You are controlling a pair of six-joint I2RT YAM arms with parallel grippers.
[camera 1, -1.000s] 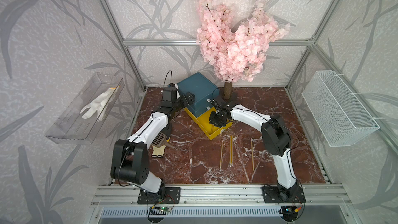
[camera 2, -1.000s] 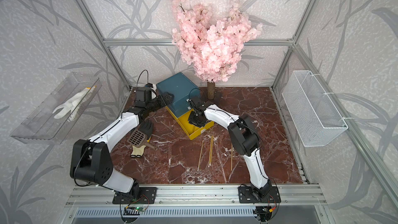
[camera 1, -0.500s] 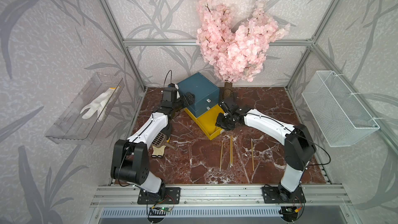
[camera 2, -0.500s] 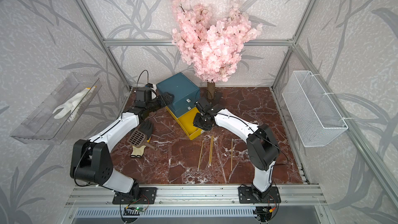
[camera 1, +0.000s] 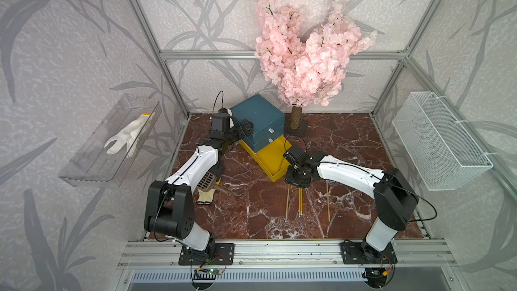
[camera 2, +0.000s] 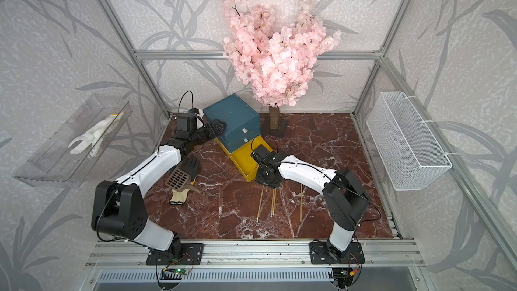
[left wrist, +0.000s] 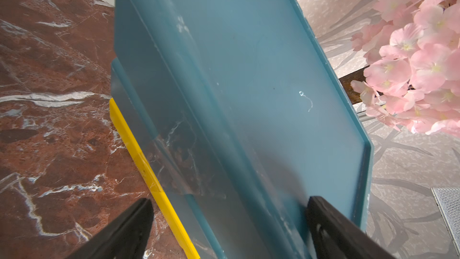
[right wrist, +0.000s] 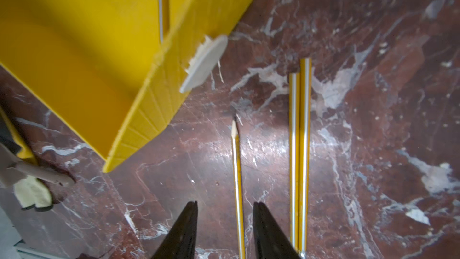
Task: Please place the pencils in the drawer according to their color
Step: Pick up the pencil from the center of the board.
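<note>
right hand point(right wrist: 225, 205): we are seeing its jaws partly spread and holding nothing, hanging low over the counter point(right wrist: 373, 145) at lower centre of the right wrist view.
nearest pencil point(right wrist: 236, 160): this yellow one is lying flat on the counter and running between the two fingers in that view, a little toward the right-hand one. Its long axis is running up the frame, with the sharpened point toward the yellow drawer point(right wrist: 149, 110).
pair of pencils point(right wrist: 304, 145): these two yellow ones are lying parallel and touching, just right of the nearest pencil.
far pencil point(camera 1: 327, 202): we are finding it alone, well right of the pair in a top view.
nearer arm: we are judging the right; the left is reaching away toward the chest.
coming move: we are judging that a straight drop and a close across the shaft is what it is calling for.
yellow drawer, contents: it is standing pulled out at the chest's foot, and one stowed pencil point(right wrist: 163, 3) is showing inside.
chest point(camera 1: 257, 113): its two teal drawers are sitting shut, so their contents are hidden.
left hand point(left wrist: 229, 201): its jaws are standing wide and straddling the chest's top edge; we cannot tell whether they are pressing on it.
clear tray point(camera 1: 106, 146): it is carrying a white glove point(camera 1: 126, 137).
</note>
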